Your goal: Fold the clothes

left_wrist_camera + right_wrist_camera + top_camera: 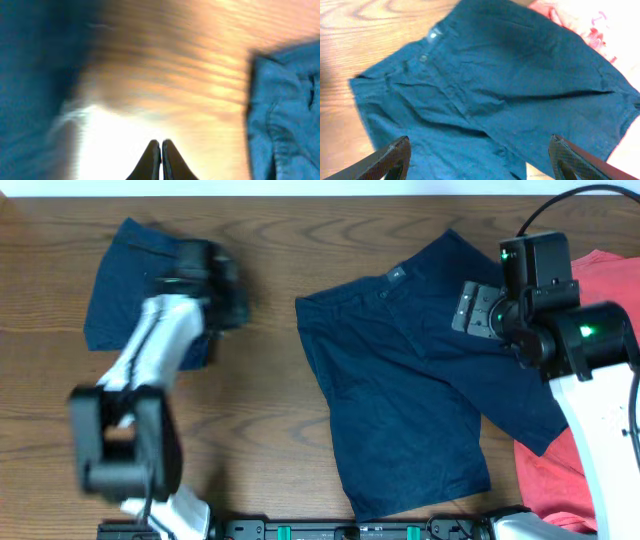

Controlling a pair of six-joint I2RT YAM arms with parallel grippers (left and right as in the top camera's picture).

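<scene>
Two pairs of dark navy shorts lie on the wooden table. One pair (125, 280) is folded small at the far left. The other pair (400, 380) is spread flat in the middle, its waistband toward the upper left. My left gripper (225, 290) is blurred beside the folded pair's right edge. In the left wrist view this gripper (161, 146) is shut over bare wood with nothing between its fingers. My right gripper (478, 310) hovers over the spread pair's right leg. In the right wrist view it (479, 145) stands wide open above the cloth (495, 85).
A red garment (600, 280) lies at the right edge of the table, partly under the right arm and the spread shorts, and shows in the right wrist view (580, 25). Bare wood (270, 380) separates the two pairs of shorts.
</scene>
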